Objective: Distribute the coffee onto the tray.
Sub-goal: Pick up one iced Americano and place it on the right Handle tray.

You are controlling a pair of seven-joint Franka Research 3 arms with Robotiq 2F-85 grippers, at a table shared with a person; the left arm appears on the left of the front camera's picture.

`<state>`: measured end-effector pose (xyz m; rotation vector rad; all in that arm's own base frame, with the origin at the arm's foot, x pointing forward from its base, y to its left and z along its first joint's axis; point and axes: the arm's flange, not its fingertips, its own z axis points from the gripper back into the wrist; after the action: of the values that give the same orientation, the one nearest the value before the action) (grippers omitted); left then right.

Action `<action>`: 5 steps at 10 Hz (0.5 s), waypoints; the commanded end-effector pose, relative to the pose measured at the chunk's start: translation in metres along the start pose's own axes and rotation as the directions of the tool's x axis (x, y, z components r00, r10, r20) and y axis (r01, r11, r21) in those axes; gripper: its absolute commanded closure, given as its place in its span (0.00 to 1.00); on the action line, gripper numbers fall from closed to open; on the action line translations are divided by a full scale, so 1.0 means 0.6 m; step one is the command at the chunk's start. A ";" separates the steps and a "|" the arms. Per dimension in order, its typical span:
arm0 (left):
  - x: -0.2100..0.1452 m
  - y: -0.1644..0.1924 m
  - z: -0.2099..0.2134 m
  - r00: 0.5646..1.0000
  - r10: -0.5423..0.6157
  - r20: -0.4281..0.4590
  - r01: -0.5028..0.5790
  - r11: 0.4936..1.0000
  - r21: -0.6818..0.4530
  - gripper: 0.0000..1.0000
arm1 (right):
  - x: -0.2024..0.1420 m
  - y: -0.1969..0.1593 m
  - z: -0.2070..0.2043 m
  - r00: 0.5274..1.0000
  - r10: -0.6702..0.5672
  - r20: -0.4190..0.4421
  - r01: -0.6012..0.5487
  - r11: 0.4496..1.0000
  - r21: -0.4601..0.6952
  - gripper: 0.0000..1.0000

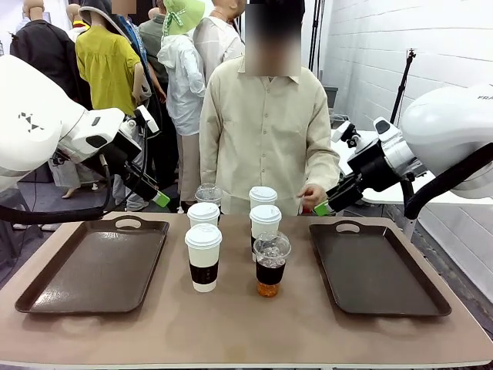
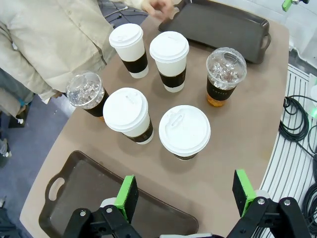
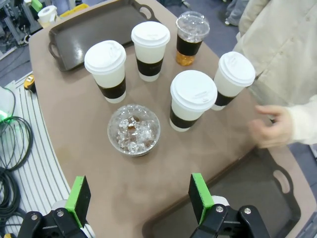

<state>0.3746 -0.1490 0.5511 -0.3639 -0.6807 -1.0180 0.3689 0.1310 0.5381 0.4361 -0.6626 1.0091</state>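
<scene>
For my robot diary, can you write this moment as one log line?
cups: six, on table between trays | left gripper: open | right gripper: open | hand: near right tray

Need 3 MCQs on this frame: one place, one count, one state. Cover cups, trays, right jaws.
1. Where do the coffee cups stand, given the left tray and right tray?
A. On the left one
B. On the table between them
C. On the right one

2. How many clear dome-lidded cups are there?
A. Four
B. One
C. Two

3. How do the right gripper's jaws stand?
A. Open, holding nothing
B. Shut on a cup
C. Shut on a tray handle

Key:
1 B: both trays are bare and all six cups cluster mid-table.
2 C: one is at the cluster's near right and one at its far left, among four white paper cups.
3 A: the green pads stand wide apart above the table with nothing between them.
</scene>
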 end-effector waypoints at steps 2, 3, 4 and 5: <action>-0.001 0.003 0.000 1.000 -0.005 -0.002 0.005 1.000 -0.007 0.00 | -0.001 -0.002 -0.003 1.000 -0.003 0.018 0.002 1.000 0.023 0.00; -0.001 0.003 0.000 1.000 -0.005 -0.002 0.005 1.000 -0.007 0.00 | -0.001 -0.002 -0.003 1.000 -0.003 0.018 0.002 1.000 0.023 0.00; -0.001 0.003 0.000 1.000 -0.005 -0.002 0.005 1.000 -0.007 0.00 | -0.001 -0.002 -0.003 1.000 -0.003 0.018 0.002 1.000 0.023 0.00; -0.001 0.003 0.000 1.000 -0.005 -0.002 0.005 1.000 -0.007 0.00 | -0.001 -0.002 -0.003 1.000 -0.003 0.018 0.002 1.000 0.023 0.00</action>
<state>0.3746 -0.1490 0.5511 -0.3638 -0.6806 -1.0182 0.3689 0.1310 0.5381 0.4362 -0.6626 1.0092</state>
